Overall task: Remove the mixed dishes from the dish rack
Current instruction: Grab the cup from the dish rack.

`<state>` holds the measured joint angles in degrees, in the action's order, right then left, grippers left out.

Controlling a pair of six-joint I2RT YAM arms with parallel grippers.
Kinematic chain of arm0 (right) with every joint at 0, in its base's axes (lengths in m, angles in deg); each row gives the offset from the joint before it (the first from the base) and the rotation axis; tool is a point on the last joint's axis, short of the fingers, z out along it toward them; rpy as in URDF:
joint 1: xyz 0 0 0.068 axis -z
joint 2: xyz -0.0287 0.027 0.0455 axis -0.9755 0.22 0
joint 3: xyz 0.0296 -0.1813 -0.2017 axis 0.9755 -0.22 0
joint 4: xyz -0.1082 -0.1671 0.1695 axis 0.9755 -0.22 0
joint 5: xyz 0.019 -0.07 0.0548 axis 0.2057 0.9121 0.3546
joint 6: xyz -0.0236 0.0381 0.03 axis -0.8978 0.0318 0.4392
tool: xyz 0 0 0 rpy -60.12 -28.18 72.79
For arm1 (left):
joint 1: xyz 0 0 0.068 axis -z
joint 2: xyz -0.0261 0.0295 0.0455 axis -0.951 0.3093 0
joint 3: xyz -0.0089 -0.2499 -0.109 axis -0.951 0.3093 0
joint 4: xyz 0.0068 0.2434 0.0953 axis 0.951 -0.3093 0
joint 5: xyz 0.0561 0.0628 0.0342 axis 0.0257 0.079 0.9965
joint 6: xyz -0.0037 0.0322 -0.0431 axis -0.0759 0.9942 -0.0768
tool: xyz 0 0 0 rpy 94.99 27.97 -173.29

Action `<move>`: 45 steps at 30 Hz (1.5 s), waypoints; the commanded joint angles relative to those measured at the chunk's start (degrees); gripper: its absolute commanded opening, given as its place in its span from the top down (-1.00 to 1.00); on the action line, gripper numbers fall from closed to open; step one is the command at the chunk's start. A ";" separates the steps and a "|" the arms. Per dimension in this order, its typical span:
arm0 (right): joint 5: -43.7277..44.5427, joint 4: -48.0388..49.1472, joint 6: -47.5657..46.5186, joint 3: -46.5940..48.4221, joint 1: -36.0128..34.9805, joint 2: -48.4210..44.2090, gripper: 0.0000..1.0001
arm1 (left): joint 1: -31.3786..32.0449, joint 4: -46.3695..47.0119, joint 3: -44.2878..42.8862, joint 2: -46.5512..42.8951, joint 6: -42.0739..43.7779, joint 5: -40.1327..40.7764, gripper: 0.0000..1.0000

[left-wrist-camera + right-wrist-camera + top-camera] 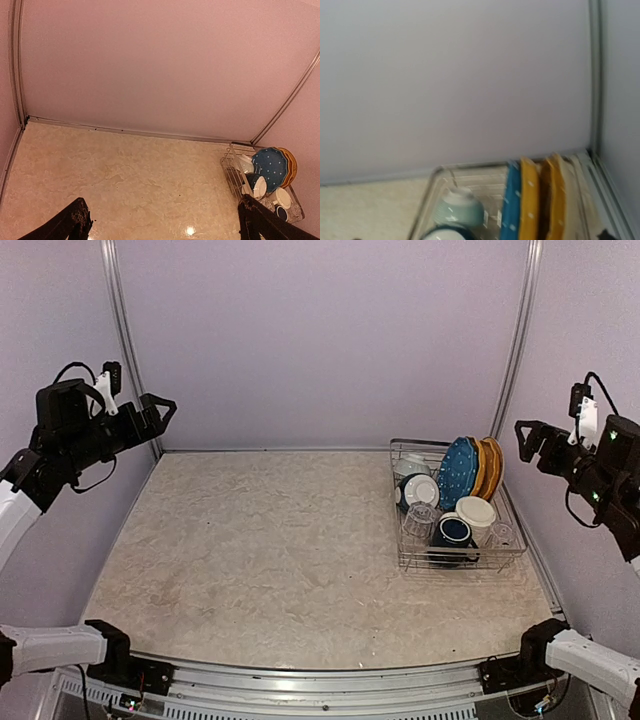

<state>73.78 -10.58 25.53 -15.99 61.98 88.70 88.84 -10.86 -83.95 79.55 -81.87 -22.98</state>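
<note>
We see a pale marbled surface filling the middle of the top view, with lilac walls on three sides. The dish rack sits on it at the right of the frame, close to the far right corner, and every dish is inside it.

The left pincer hangs in the upper left of the top view, above the surface's left edge and well apart from the rack. Its jaws are spread wide with nothing between them, and in its own wrist view the two dark fingers stand at opposite bottom corners. The right pincer hangs at the right edge of the frame, raised just beside the rack's far end. It also gapes wide and holds nothing.

In the rack's far right part a blue plate stands on edge, with orange-yellow plates upright just behind it. Left of them the dark blue bowl leans with its pale inside showing, and a small pale bowl sits upside down beyond it. At the near end are the cream mug and, touching it, the dark blue mug. The glass tumbler stands at the near left corner.
</note>
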 commanded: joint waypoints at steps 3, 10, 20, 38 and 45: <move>2.16 -10.76 2.15 3.77 2.57 6.15 -0.99 | -1.80 2.02 -2.61 2.20 4.91 -5.55 -0.98; 6.09 -18.35 6.53 5.83 3.52 14.68 -0.99 | -2.38 2.69 -3.39 3.91 5.77 -8.81 -0.98; 5.69 -15.48 1.54 3.23 3.95 18.72 -1.00 | -2.31 2.36 -4.88 6.45 5.73 -11.98 -0.98; 2.22 -13.50 -0.53 5.11 7.97 32.16 -0.99 | -1.73 2.09 -5.49 7.51 5.39 -13.46 -0.98; -2.47 -14.34 -1.50 3.50 7.93 33.55 -1.00 | -1.82 1.91 -5.73 8.09 5.04 -13.87 -0.98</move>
<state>74.43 -24.14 25.18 -11.60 69.39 121.27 86.96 -8.78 -87.75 86.96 -77.17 -35.85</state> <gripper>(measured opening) 0.997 0.989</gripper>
